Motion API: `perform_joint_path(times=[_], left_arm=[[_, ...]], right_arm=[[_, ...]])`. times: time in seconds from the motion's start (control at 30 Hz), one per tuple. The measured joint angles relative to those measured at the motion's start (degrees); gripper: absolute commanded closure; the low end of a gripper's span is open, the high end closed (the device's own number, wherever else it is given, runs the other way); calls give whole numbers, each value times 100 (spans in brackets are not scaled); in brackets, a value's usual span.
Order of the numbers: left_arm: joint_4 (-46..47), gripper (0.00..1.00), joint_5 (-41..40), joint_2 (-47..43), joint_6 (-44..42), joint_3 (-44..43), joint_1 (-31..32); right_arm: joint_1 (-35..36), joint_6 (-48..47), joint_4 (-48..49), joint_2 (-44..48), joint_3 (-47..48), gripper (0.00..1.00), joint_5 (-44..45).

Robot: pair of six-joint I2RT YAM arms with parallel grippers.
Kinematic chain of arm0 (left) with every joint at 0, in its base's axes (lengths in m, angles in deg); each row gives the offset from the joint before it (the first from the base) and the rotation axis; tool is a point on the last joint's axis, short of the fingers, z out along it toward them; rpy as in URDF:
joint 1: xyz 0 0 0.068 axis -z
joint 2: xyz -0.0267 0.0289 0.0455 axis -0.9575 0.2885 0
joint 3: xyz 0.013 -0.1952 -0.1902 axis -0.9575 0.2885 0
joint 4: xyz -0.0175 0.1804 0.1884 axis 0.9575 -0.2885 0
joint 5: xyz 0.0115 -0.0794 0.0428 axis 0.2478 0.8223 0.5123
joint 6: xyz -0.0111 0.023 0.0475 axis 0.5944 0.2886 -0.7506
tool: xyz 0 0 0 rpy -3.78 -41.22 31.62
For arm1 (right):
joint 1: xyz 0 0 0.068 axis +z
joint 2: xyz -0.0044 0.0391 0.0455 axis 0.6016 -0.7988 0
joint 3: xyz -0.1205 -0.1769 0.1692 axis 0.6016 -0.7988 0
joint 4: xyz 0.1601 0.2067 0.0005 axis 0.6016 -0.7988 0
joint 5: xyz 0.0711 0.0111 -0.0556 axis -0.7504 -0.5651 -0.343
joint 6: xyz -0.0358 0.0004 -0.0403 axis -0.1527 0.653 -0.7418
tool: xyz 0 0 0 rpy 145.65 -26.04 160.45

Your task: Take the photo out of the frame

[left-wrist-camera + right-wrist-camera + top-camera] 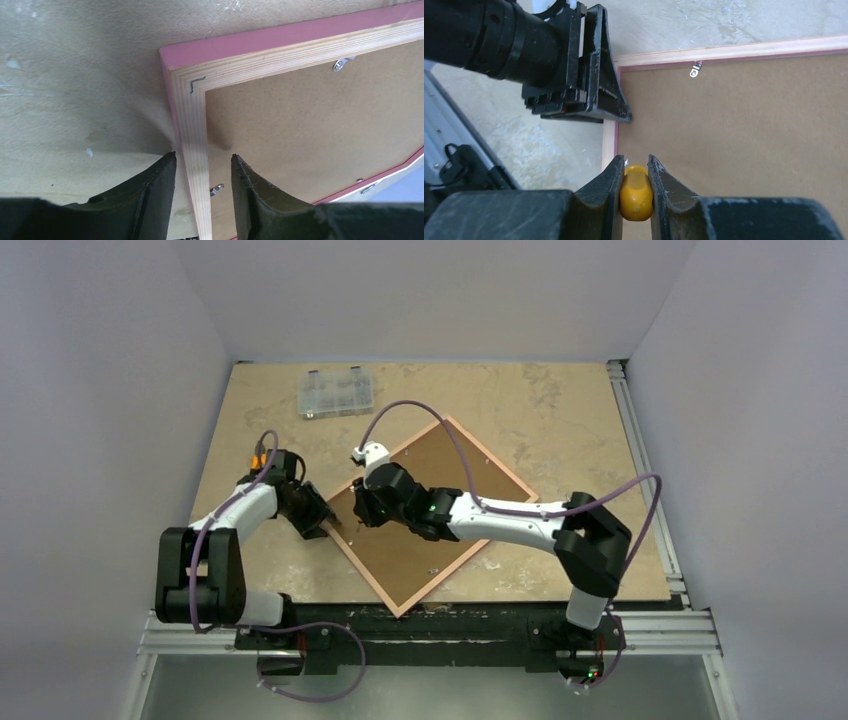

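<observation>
Tabletop, frame face-down, photo hidden

Soft, even light fills the top view; shadows on the table are faint. In the left wrist view the near fingers are dark and blurred, and a soft shadow fans from the frame corner. The right wrist view is crisper, with a dull sheen on the yellow piece.
</observation>
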Motion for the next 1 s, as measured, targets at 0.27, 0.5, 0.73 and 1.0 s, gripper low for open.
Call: perform_joint_path(times=[0.27,0.5,0.73,1.0], left_arm=[[2,78,70,212,-55,9,-4],[-15,93,85,243,-96,9,-35],[-17,98,79,243,-111,7,-35],[-46,100,76,275,-160,-28,-35]], right_arm=[[125,-328,76,-1078,796,100,66],[256,-439,22,-1235,1021,100,109],[330,-542,-184,-1263,1141,100,160],[496,-553,-356,-1292,1167,100,354]])
